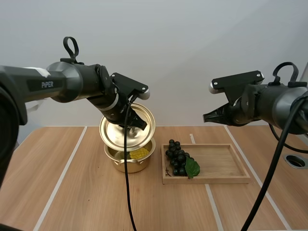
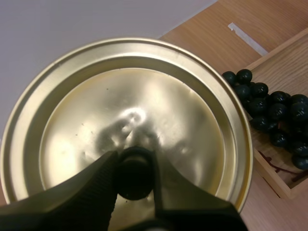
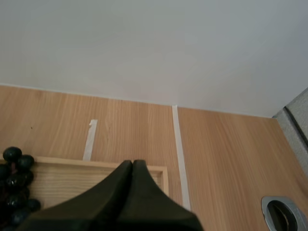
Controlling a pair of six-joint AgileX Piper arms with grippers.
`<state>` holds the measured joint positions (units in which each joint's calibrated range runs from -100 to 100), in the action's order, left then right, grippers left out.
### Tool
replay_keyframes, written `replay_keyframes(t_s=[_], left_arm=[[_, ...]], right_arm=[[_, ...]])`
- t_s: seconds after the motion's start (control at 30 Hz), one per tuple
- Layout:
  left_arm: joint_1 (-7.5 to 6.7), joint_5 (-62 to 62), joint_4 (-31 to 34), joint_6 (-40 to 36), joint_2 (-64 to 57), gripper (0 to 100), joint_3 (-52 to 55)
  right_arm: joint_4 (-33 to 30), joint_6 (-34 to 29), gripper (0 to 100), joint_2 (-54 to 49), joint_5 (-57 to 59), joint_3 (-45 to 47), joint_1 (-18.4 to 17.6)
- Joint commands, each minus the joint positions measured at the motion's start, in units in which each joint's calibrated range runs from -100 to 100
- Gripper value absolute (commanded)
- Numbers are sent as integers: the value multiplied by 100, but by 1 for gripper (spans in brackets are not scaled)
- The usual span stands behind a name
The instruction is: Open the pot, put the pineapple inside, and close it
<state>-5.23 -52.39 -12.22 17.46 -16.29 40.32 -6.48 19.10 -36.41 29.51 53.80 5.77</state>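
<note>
A gold pot [image 1: 130, 160] stands on the table with a yellow pineapple [image 1: 139, 153] inside it. My left gripper [image 1: 136, 123] is shut on the black knob [image 2: 135, 173] of the gold lid [image 1: 126, 126], which hangs tilted just above the pot's rim. In the left wrist view the lid [image 2: 125, 120] faces the camera with the knob pinched between my fingers. My right gripper [image 1: 207, 117] hovers high over the wooden tray [image 1: 221, 178], its fingers lying together as one dark wedge [image 3: 133, 169] with nothing in them.
A bunch of dark grapes [image 1: 179, 158] with a green leaf lies at the left end of the wooden tray, right of the pot. A round metal hole [image 1: 296, 161] sits in the table at the far right.
</note>
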Motion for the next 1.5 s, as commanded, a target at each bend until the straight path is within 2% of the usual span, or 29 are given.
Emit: replay_keyframes(t_s=[0.0, 0.63, 1.47], left_arm=[[-6, 215, -122, 19, 112, 0, 9], [-6, 7, -131, 101, 602, 0, 19], [-6, 226, -134, 240, 1257, 0, 19]], right_arm=[[-103, -44, 0, 180, 58, 28, 19], [-116, 27, 0, 882, 93, 28, 19], [-116, 27, 0, 895, 93, 28, 19]])
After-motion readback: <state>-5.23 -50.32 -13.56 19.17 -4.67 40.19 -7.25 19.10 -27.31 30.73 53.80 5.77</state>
